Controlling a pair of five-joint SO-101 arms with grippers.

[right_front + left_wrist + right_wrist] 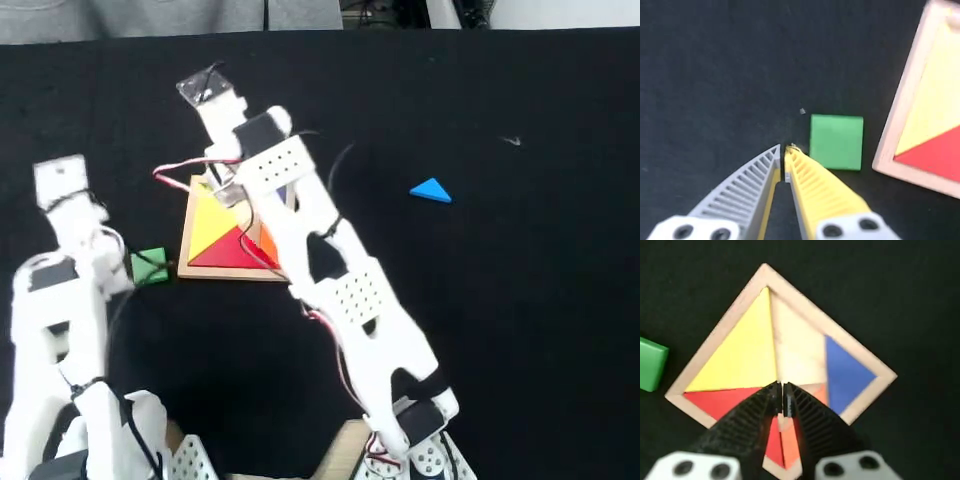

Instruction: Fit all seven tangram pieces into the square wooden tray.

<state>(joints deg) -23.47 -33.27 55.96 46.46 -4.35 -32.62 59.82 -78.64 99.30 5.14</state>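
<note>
The square wooden tray (pixel 805 305) holds a large yellow triangle (pixel 740 355), a large red triangle (pixel 720 402), a blue triangle (pixel 842 372) and an orange piece (pixel 815 392); bare wood shows in its middle. My right gripper (pixel 780 388) hovers over the tray's centre, shut with nothing in it. A green square (pixel 836 141) lies on the black cloth just outside the tray (pixel 900 125). My left gripper (pixel 784 150) is shut and empty, its tips right beside that square. A small blue triangle (pixel 430 190) lies alone, far to the right of the tray (pixel 235 272).
The table is covered in black cloth. The right arm (pixel 340 290) stretches diagonally over the tray's right side and hides part of it. The left arm (pixel 55 300) stands at the left edge, near the green square (pixel 150 267).
</note>
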